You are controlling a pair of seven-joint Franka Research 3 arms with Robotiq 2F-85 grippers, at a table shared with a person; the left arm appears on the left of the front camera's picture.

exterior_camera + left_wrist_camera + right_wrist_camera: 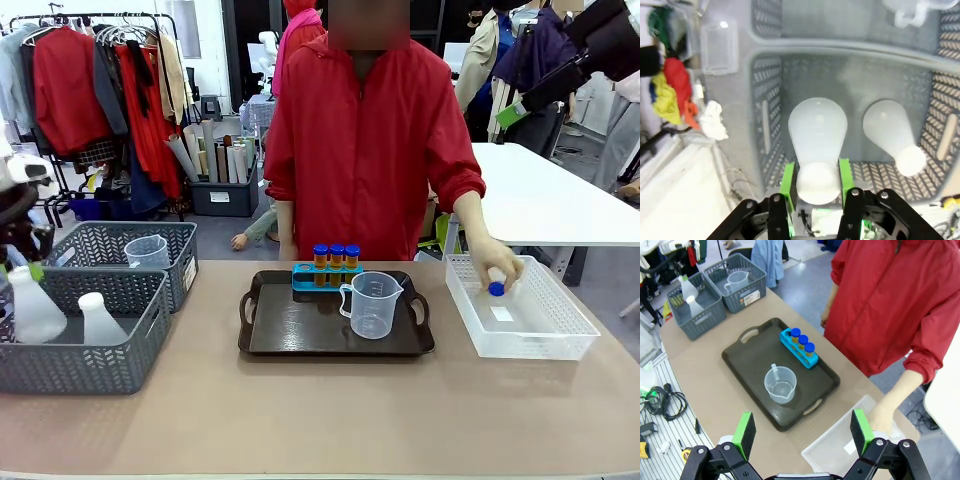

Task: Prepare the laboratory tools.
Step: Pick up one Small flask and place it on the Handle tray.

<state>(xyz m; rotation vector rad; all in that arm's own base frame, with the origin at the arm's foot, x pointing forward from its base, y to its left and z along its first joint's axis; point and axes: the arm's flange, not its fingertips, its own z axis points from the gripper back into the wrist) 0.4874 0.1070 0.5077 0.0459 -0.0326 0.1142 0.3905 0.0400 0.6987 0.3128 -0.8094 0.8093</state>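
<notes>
Pinching conical flask neck, left pincer.

Our white left arm comes in at the table's left edge, its wrist turned downward. Its black two-finger left gripper points straight down. We see its green pads pressing from both sides on the narrow top of a translucent white conical flask, the jaws set to that width. Our right arm is held high at the far right, well above the table. Its black right gripper looks down from there, with its green-padded fingers spread wide apart.
</notes>
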